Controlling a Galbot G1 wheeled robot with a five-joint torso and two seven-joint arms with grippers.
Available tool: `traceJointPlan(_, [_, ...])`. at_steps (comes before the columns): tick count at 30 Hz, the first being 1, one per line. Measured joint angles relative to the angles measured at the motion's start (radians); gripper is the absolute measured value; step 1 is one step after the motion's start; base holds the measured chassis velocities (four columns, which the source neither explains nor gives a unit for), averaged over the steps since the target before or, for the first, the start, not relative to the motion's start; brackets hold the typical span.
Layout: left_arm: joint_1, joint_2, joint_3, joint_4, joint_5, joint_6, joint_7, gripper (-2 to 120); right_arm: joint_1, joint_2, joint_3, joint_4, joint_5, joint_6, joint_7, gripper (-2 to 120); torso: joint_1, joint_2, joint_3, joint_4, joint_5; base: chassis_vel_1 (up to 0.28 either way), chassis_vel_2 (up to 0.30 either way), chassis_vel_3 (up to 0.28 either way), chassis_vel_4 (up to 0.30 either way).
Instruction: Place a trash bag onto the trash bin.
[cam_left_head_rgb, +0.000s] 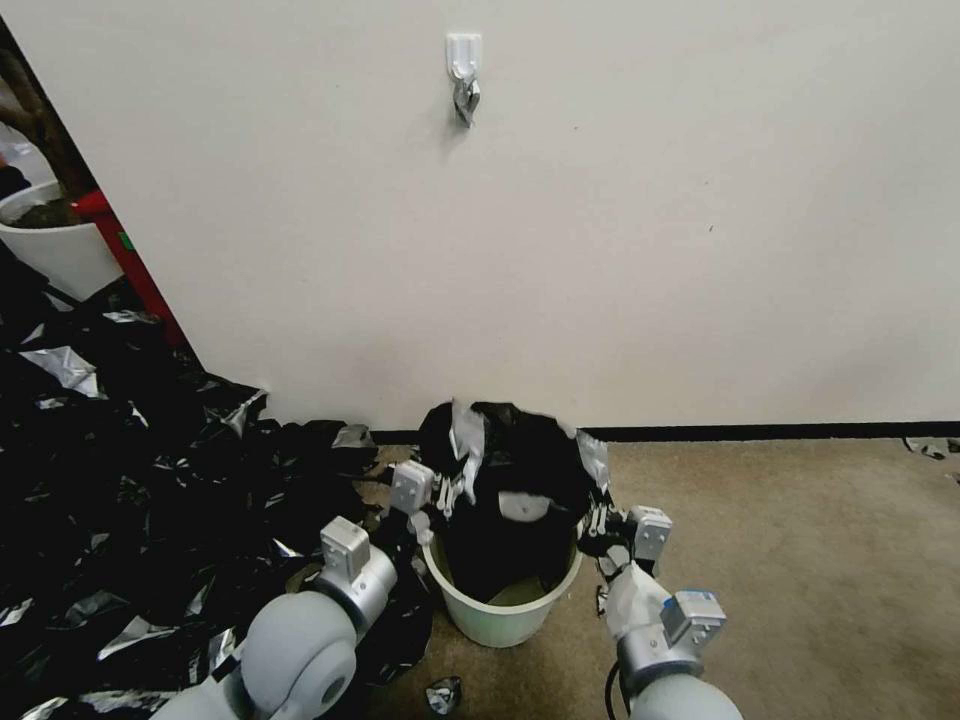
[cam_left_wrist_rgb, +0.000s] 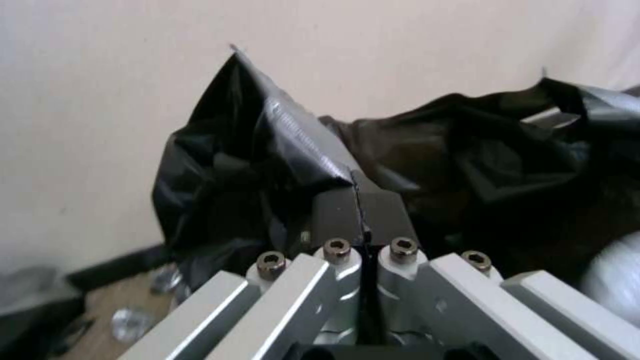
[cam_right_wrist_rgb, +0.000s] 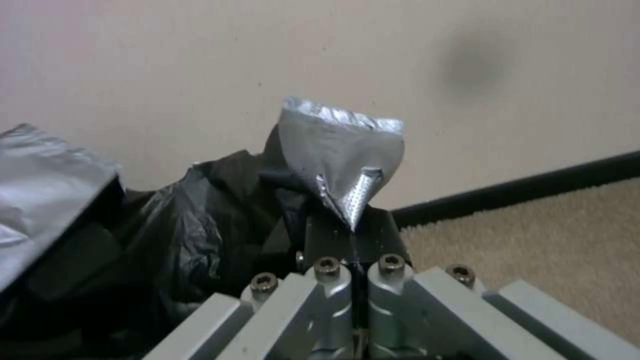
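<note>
1. We saw the trash bin (cam_left_head_rgb: 500, 612) standing on the carpet (cam_left_head_rgb: 800, 560) near the wall (cam_left_head_rgb: 620, 230).
2. The trash bag (cam_left_head_rgb: 515, 470) hung open over the bin, its lower part inside and its top raised above the rim.
3. Our left tool (cam_left_head_rgb: 447, 492) was clenched on the bag's left edge; in the left wrist view its pads (cam_left_wrist_rgb: 333, 215) pinched the black film (cam_left_wrist_rgb: 267, 150).
4. Our right tool (cam_left_head_rgb: 598, 522) gripped the bag's right edge, a silvery corner (cam_right_wrist_rgb: 343, 150) rising from the pads.
5. A heap of black sheeting (cam_left_head_rgb: 120, 480) lay to the bin's left.

Black trash bag (cam_left_head_rgb: 512, 470) — inside cream trash bin (cam_left_head_rgb: 500, 615)
</note>
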Motion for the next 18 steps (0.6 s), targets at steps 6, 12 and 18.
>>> traceJointPlan(6, [-0.066,0.108,0.020,-0.159,-0.239,0.229,-0.217,0,0.019,-0.117,-0.020,0.156,0.203,-0.183,0.157,0,0.000,0.000,0.000,-0.0002,0.0000,0.000,0.000,0.000,0.000])
traceJointPlan(12, [-0.095,0.236,0.002,-0.218,-0.484,0.395,-0.330,0,0.057,-0.205,-0.024,0.236,0.369,-0.354,0.267,0,0.000,0.000,0.000,-0.0001,-0.0001,0.000,0.000,0.000,0.000])
traceJointPlan(18, [-0.043,0.272,0.035,-0.239,-0.555,0.438,-0.450,0,0.027,-0.240,-0.077,0.216,0.344,-0.374,0.303,0,0.000,0.000,0.000,0.0000,0.0000,0.000,0.000,0.000,0.000])
